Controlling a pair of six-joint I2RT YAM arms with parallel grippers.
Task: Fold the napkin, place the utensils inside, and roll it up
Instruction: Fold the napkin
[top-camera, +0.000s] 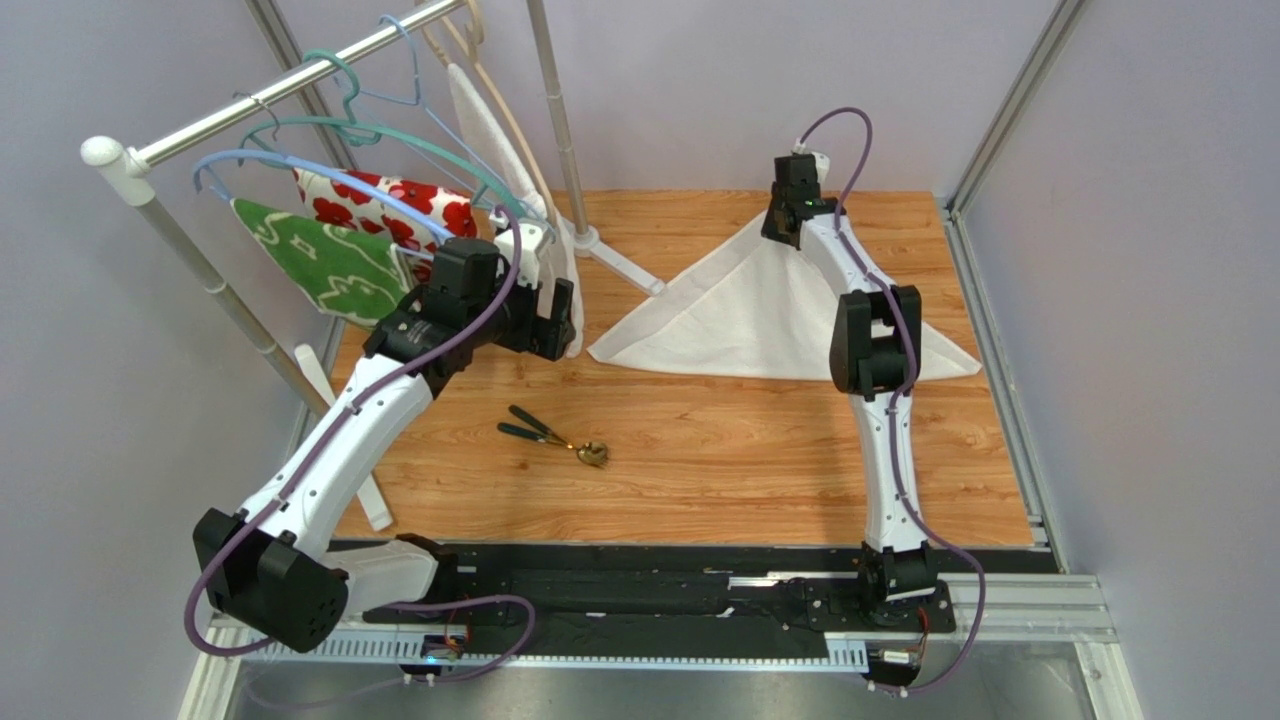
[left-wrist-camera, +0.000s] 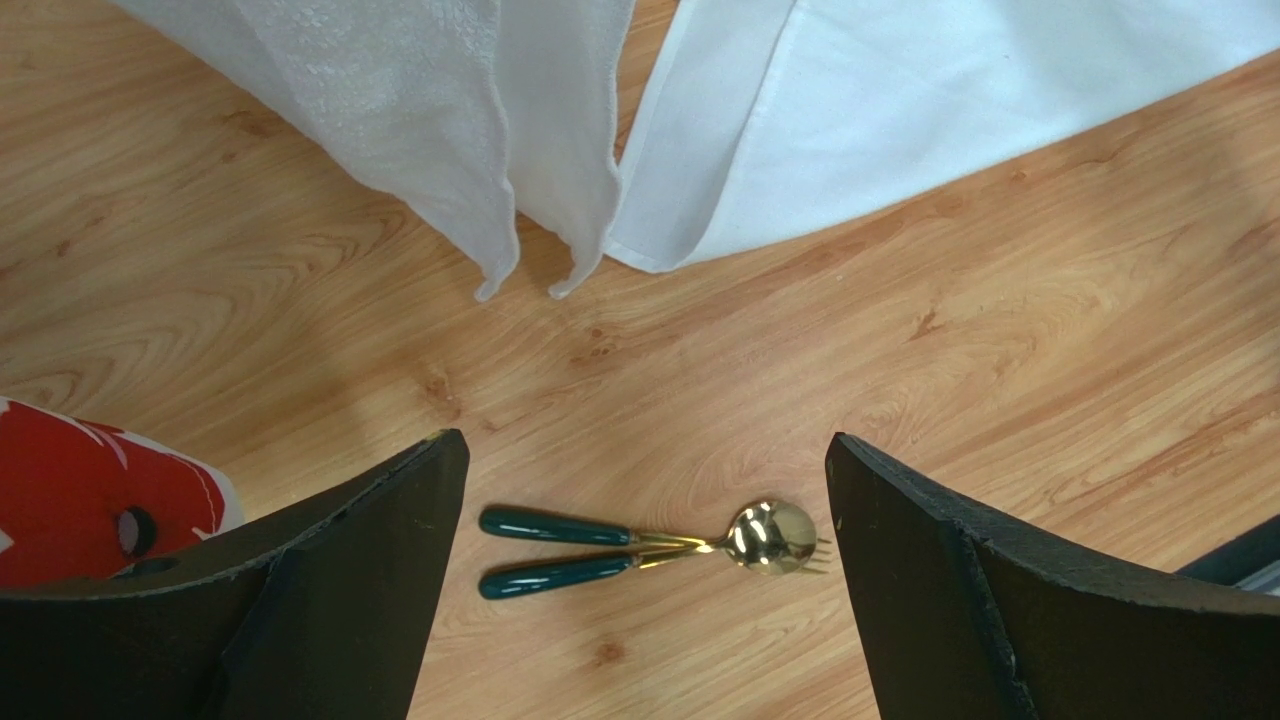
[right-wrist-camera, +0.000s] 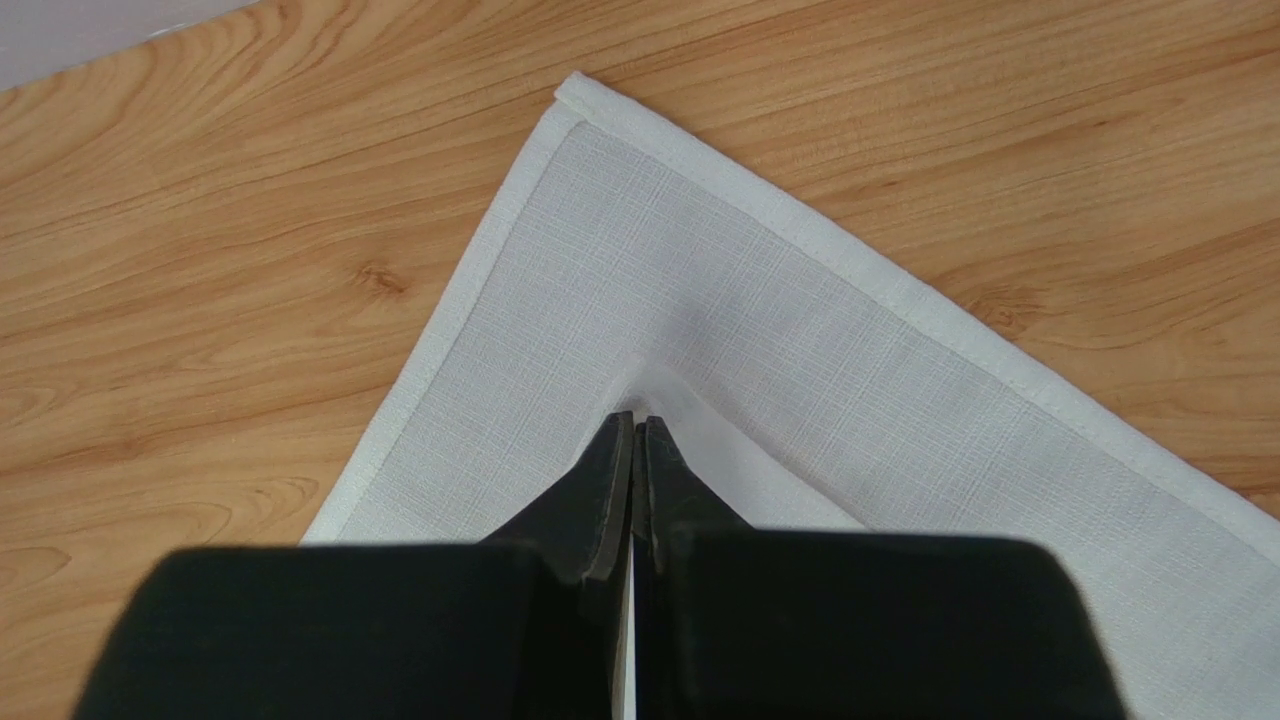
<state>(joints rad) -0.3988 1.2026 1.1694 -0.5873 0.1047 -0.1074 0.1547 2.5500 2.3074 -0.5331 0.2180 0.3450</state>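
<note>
White napkin (top-camera: 736, 315) lies folded in a triangle, far right on the tabletop (top-camera: 721, 450). Your right tool (right-wrist-camera: 634, 428) is closed tight at a pucker near its corner; pull away and the fold may drag open. Your left tool (left-wrist-camera: 643, 441), wide open and empty, hangs over the utensils (left-wrist-camera: 564, 573) lying mid-tabletop.

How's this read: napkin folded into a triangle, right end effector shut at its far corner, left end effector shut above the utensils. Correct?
One slip: the left end effector is open, not shut, its fingers spread wide above the utensils; the left wrist view shows it. The rest holds: the napkin is folded into a triangle and the right end effector is shut at its far corner.
</note>
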